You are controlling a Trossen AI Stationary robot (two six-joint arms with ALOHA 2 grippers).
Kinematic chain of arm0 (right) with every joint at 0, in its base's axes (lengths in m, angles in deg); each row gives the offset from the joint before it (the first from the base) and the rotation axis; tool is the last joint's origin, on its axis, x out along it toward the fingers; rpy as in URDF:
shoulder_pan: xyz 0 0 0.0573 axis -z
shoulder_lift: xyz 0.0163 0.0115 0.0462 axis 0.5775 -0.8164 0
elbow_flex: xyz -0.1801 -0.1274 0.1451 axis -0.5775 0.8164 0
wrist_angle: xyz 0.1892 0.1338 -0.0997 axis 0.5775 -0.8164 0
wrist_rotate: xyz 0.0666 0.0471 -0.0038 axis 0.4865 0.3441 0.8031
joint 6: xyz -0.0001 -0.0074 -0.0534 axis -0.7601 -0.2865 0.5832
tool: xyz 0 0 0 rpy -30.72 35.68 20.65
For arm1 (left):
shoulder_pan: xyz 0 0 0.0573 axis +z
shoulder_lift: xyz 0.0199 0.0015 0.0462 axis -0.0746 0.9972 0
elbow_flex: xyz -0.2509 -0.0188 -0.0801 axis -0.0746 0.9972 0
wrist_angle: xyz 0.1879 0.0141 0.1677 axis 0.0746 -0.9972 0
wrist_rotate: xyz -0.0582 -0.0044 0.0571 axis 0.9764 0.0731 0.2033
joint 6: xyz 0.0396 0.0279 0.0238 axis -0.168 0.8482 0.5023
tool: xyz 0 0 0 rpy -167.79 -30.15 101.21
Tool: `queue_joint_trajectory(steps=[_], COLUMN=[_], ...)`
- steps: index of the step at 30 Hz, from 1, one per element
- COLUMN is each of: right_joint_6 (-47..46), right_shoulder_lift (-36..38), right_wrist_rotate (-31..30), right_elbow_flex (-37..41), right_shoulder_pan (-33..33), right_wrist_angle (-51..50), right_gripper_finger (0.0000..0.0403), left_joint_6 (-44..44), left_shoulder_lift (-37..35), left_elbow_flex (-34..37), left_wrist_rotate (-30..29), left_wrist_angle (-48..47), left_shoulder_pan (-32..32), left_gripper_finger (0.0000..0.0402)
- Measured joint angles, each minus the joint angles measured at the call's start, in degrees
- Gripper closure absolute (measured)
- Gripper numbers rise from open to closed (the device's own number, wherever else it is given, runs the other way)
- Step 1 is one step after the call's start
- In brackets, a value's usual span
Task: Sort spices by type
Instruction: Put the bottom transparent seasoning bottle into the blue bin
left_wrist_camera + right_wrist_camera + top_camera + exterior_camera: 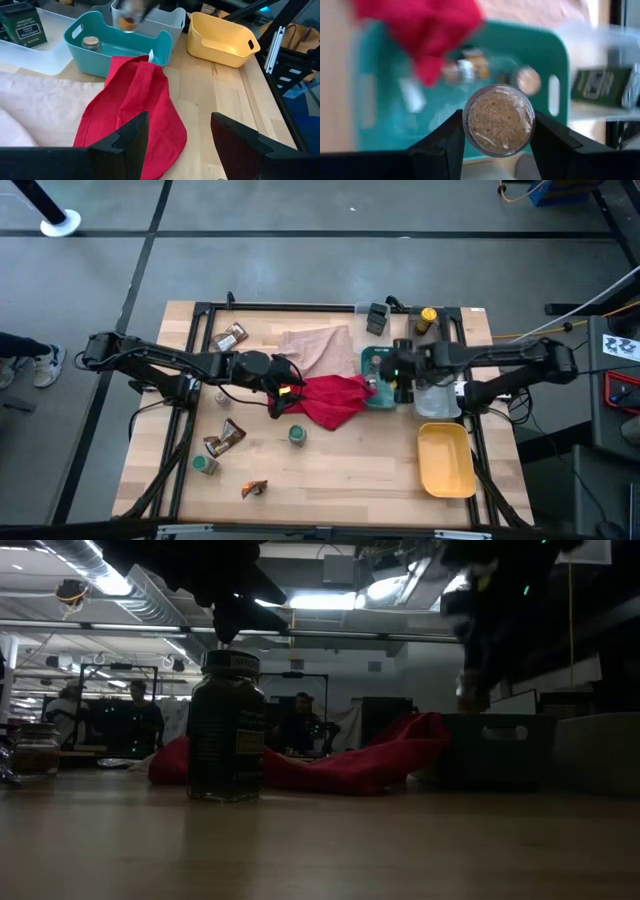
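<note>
My right gripper (498, 131) is shut on a small clear jar of tan spice (498, 119), above the teal tray (374, 363). In that tray lie a cork-topped jar (90, 42) and a few small items. My left gripper (179, 131) stands open above the red cloth (330, 398), touching nothing. A green-lidded jar (297, 435), another jar (205, 464) and brown sachets (228, 438) (254, 488) (232, 336) sit on the table. A yellow-capped bottle (427, 317) stands at the far edge. My right gripper pinches the jar's round wall (470, 125) between its two fingers, one on each side. The fingers slant downward from the table's right. The jar shows its flat end (498, 119) to the wrist camera. It is lifted clear, over the teal tray.
A clear tray (438, 395) and a yellow tray (445, 458) lie right of the teal one. A beige cloth (318, 348) lies behind the red one, whose corner drapes over the teal tray's rim (150, 57). A dark box (377, 317) stands at the far edge.
</note>
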Motion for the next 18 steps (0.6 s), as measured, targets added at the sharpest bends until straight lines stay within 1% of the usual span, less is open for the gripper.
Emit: queue_joint_trajectory(steps=[5,9,12,18], right_joint_6=[1.07,1.11,1.11,1.12], right_shoulder_lift=[-0.21,-0.33,-0.33,-0.33], right_wrist_rotate=[6.09,9.62,11.71,12.36], right_elbow_flex=[5.23,7.92,8.69,10.65], right_shoulder_pan=[9.69,14.46,15.97,16.10], right_wrist_angle=[8.43,12.49,12.50,12.71], right_gripper_finger=[0.0225,0.0225,0.0225,0.0225], left_joint_6=[-0.03,-0.03,-0.03,0.13], left_shoulder_lift=[0.00,0.00,0.00,0.00], left_elbow_flex=[0.00,0.00,0.00,0.00], left_wrist_rotate=[0.01,0.00,0.01,0.01], left_wrist_angle=[-0.02,-0.04,-0.04,-0.07], left_shoulder_pan=[0.00,0.00,0.00,0.00], left_gripper_finger=[0.0205,0.0205,0.0205,0.0205])
